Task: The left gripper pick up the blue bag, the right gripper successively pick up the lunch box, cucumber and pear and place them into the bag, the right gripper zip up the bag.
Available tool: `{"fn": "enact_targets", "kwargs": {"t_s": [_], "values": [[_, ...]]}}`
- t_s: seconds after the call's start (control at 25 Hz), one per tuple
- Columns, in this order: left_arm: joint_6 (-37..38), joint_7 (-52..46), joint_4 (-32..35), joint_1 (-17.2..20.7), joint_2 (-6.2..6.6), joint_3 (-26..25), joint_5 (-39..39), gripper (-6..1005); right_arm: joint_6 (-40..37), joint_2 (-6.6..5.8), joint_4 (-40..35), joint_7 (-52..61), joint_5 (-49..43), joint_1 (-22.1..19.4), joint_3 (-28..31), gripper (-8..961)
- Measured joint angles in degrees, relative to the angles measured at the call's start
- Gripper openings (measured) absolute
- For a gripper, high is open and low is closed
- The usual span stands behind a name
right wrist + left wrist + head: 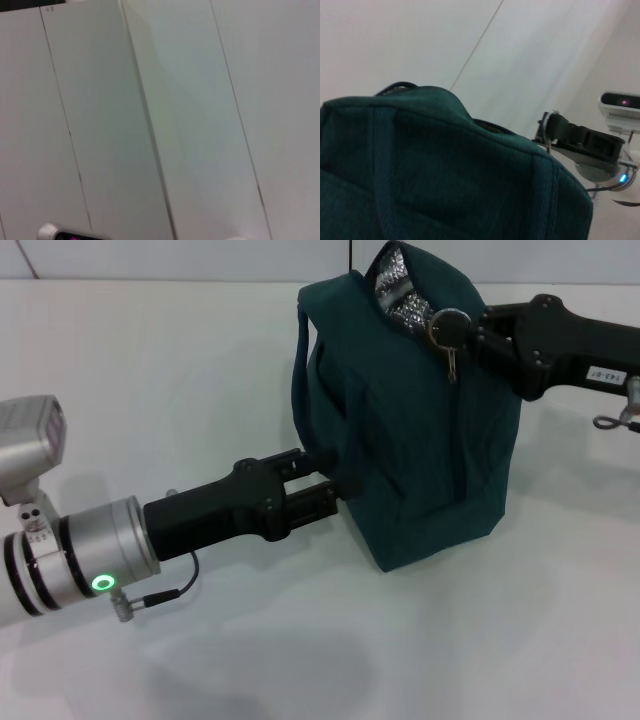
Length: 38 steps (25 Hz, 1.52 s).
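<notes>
The blue bag [420, 430] stands upright on the white table; its top is still partly open, showing silver lining [398, 292]. My left gripper [333, 476] reaches in from the left and is part open at the bag's side, low down by the strap [300, 370]. My right gripper [450, 330] is at the bag's top right corner, shut on the zipper pull [453, 362], whose metal tab hangs below it. The bag [445, 170] fills the lower part of the left wrist view, with the right gripper [554, 129] beyond it. The lunch box, cucumber and pear are out of view.
The white table [180, 370] spreads all around the bag. A pale panelled wall [160, 115] is nearly all that the right wrist view shows.
</notes>
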Motion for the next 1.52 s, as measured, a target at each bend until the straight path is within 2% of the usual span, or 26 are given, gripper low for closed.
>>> {"fn": "enact_targets", "kwargs": {"t_s": [0.24,0.48,0.76,1.24,1.52], "values": [[0.0,-0.4,-1.4,-1.7,-0.03,0.0,0.2,565,0.9,0.33,0.2,-2.8,0.8,0.6,-0.2,7],[0.0,-0.2,-1.7,-2.0,-0.05,-0.1,0.0,564,-2.7,0.35,0.3,-5.2,4.3,0.3,-0.5,7],[-0.3,-0.1,-1.4,-2.0,0.15,-0.5,-0.2,563,-3.6,0.07,0.3,-4.6,4.2,0.6,-3.0,7],[-0.3,-0.4,2.2,-0.2,0.77,-0.7,-2.6,561,-7.7,-0.47,-0.4,-4.3,1.6,0.4,-5.2,7],[-0.2,-3.4,5.1,-0.1,1.08,-0.3,-1.8,560,-5.5,-0.22,-0.4,-4.9,1.0,0.6,-4.9,6]]}}
